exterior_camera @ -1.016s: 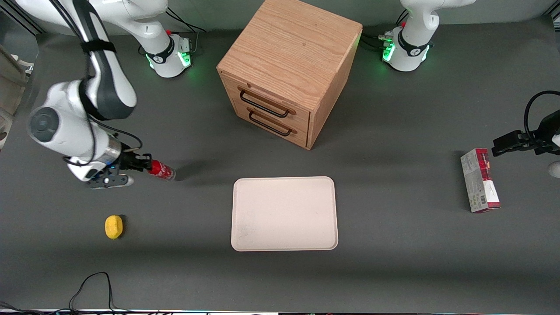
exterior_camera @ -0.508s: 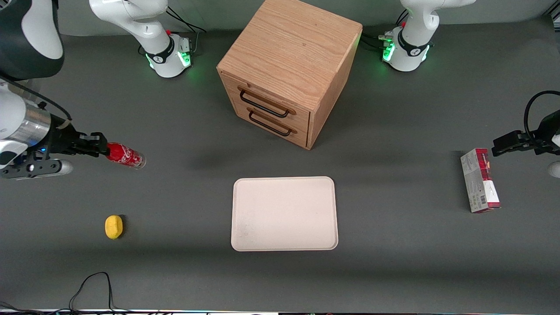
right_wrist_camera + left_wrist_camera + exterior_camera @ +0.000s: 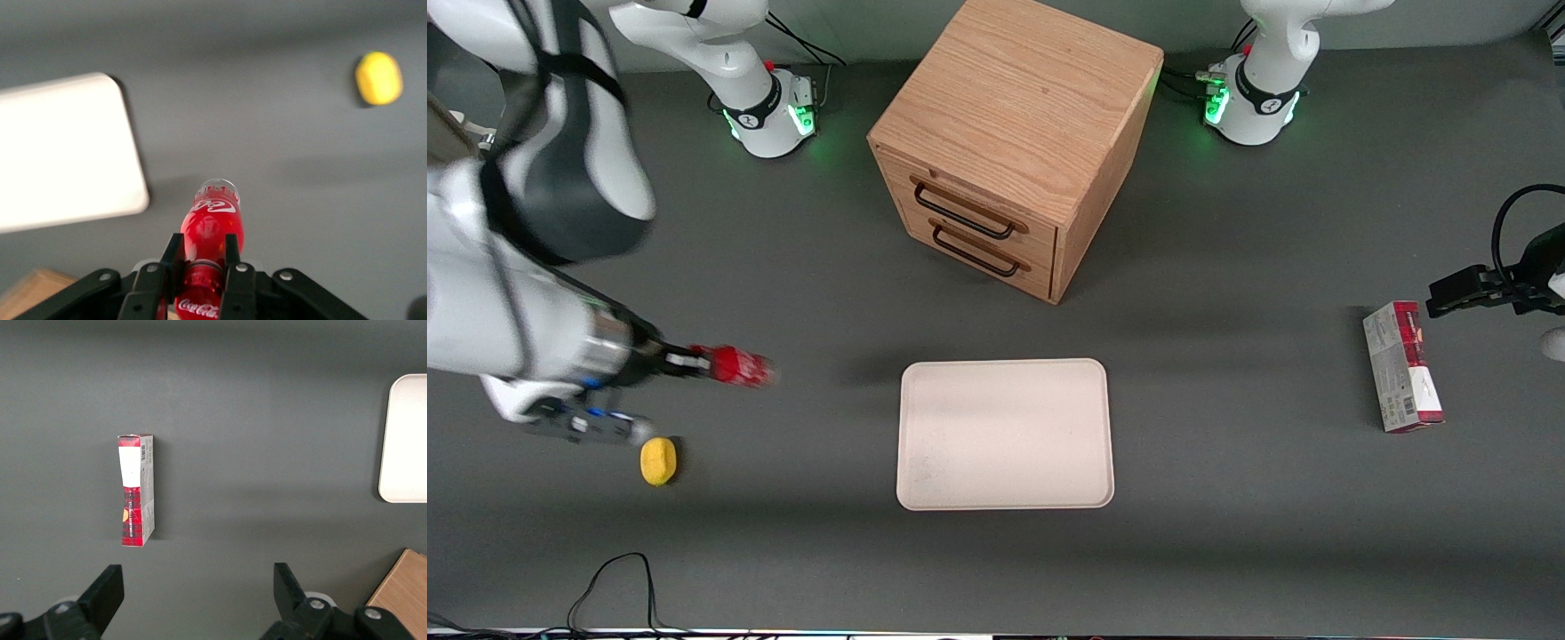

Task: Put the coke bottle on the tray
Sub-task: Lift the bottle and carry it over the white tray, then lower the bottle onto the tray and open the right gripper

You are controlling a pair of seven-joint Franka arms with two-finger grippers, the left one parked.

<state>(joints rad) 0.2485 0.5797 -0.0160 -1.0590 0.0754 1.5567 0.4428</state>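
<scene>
My right gripper (image 3: 698,363) is shut on the coke bottle (image 3: 738,366), a small red bottle with white script and a clear base. It holds the bottle by its neck, hanging upright in the air above the table, with the base pointing down. In the right wrist view the black fingers (image 3: 172,257) clamp the bottle (image 3: 212,230) just below its cap. The cream tray (image 3: 1005,434) lies flat near the table's middle, apart from the bottle, and shows in the right wrist view (image 3: 67,150) and the left wrist view (image 3: 407,440).
A yellow lemon (image 3: 658,460) lies on the table under the right arm, nearer the front camera than the bottle. A wooden two-drawer cabinet (image 3: 1014,142) stands farther from the camera than the tray. A red-and-grey carton (image 3: 1401,366) lies toward the parked arm's end.
The right gripper, holding the bottle, swung outward away from the tray, then came back nearer the front camera and toward the tray. The bottle stays gripped.
</scene>
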